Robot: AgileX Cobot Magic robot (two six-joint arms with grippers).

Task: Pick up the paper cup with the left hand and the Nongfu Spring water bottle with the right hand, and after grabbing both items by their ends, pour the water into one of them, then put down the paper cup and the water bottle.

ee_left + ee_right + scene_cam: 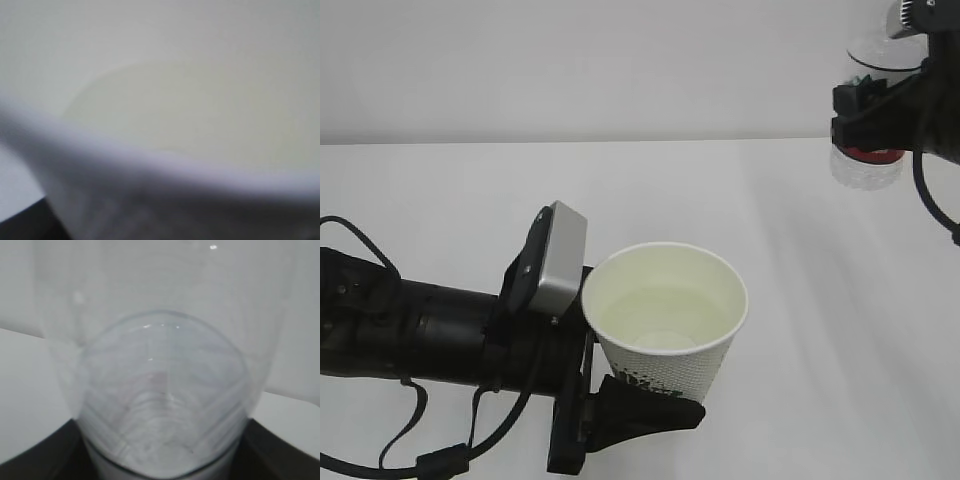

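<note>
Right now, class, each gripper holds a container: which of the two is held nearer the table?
The paper cup in the left gripper, low in the exterior view; the water bottle in the right gripper hangs high at the top right.

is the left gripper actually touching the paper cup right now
Touching. In the exterior view the left hand is clamped on the lower wall of the paper cup, its black finger pressed against the cup's base, with no gap showing.

Showing white on the paper cup, with cream inside and dark print low on its wall. Showing clear plastic with a red band on the water bottle. Showing black with 1 grey plate on the left hand, against a white table.
</note>
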